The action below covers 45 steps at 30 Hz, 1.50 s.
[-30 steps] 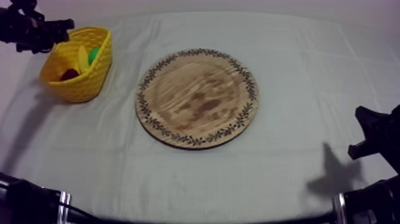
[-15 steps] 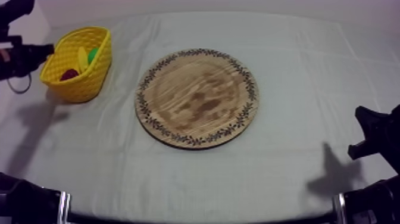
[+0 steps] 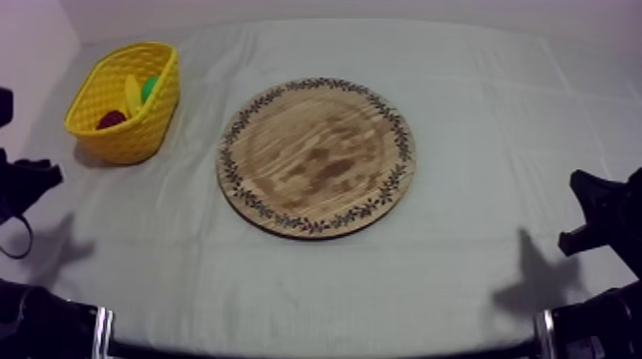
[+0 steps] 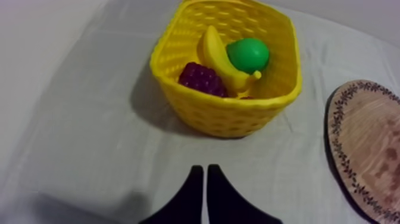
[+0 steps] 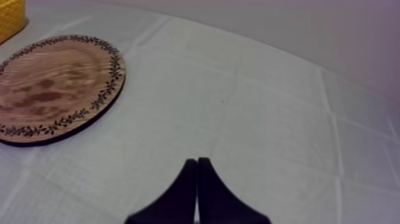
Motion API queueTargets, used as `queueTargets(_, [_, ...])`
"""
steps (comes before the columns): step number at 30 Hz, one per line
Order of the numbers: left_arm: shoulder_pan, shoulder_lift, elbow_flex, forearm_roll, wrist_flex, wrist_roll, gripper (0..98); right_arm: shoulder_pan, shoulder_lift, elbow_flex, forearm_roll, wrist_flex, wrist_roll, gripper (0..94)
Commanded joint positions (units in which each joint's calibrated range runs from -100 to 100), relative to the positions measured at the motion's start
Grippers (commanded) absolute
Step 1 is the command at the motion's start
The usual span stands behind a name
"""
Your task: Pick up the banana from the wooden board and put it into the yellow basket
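Note:
The banana [image 4: 218, 56] lies inside the yellow basket [image 4: 226, 110], between a green pear [image 4: 248, 54] and purple grapes [image 4: 202, 79]. From above, the basket [image 3: 143, 134] stands at the far left with the banana [image 3: 133, 95] showing in it. The round wooden board [image 3: 317, 156] with its patterned rim is bare at the table's middle. My left gripper [image 4: 203, 173] is shut on nothing, hovering over the cloth just short of the basket; its arm [image 3: 21, 181] sits at the left edge. My right gripper [image 5: 197, 164] is shut on nothing over bare cloth, right of the board [image 5: 53, 86].
A dark red shape [image 3: 111, 118] shows in the basket from above. My right arm [image 3: 602, 220] rests low at the right edge. Open cloth lies in front of and to the right of the board.
My left arm has drawn back from above the basket, moving down the left edge toward the near side. The right arm, board and basket have stayed put.

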Motion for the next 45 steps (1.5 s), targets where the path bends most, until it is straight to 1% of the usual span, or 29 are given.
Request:
queueTargets(1, [-1.0,-7.4,1.3,1.1,1.3,-2.2,0.0,0.0,0.0,0.0,0.0,0.0,0.0,0.3])
queueTargets(4, [-1.5,-11.3,2.6,1.91,2.8,-3.1,0.0,0.0,0.0,0.0,0.0,0.0,0.0,0.3])
queueTargets(8, [-2.0,-15.8,3.8,2.57,4.5,-3.6,0.0,0.0,0.0,0.0,0.0,0.0,0.0,0.3])
queueTargets(14, [-3.0,-21.1,5.7,3.62,4.6,-3.6,0.0,0.0,0.0,0.0,0.0,0.0,0.0,0.3])
queueTargets(21, [-4.6,-25.8,9.4,3.96,4.2,-3.2,0.0,0.0,0.0,0.0,0.0,0.0,0.0,0.3])
queueTargets(25, [-5.0,-28.3,10.1,4.88,4.5,-3.5,0.0,0.0,0.0,0.0,0.0,0.0,0.0,0.3])
queueTargets(29, [-5.3,-29.3,10.7,5.31,4.5,-3.9,0.0,0.0,0.0,0.0,0.0,0.0,0.0,0.3])
queueTargets(36, [-5.5,-29.7,12.6,6.11,2.0,-4.7,0.0,0.0,0.0,0.0,0.0,0.0,0.0,0.3])
queueTargets(45, [-5.5,-29.7,12.8,6.27,1.8,-4.7,0.0,0.0,0.0,0.0,0.0,0.0,0.0,0.3])
